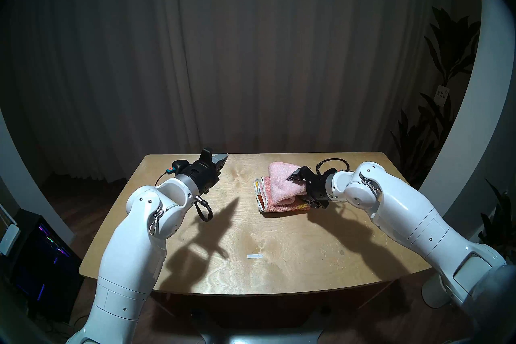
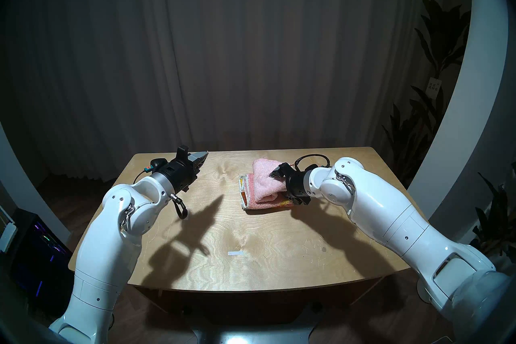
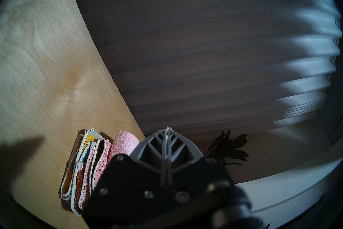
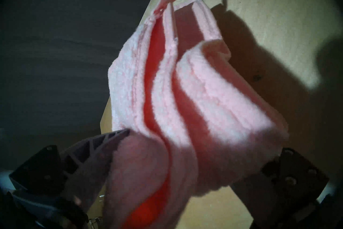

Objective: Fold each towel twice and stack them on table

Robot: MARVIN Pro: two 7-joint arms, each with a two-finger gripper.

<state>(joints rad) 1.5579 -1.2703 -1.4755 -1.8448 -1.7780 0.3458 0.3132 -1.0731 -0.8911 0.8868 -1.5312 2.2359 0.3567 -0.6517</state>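
A folded pale pink towel (image 1: 282,181) lies on top of a folded pink-and-blue patterned towel (image 1: 269,203) at the far right of the plywood table (image 1: 251,279). My right gripper (image 1: 297,190) is shut on the pink towel's right end, one finger above and one below. In the right wrist view the pink towel (image 4: 185,93) fills the space between the fingers (image 4: 96,148). My left gripper (image 1: 222,160) is shut and empty, hovering over the table's far left. In the left wrist view its shut fingertips (image 3: 168,129) partly hide both towels (image 3: 83,167).
A white tape strip (image 1: 254,256) lies near the table's front middle. A dark curtain hangs behind the table. Plants (image 1: 446,61) stand at the right and a lit computer case (image 1: 47,251) sits on the floor at the left.
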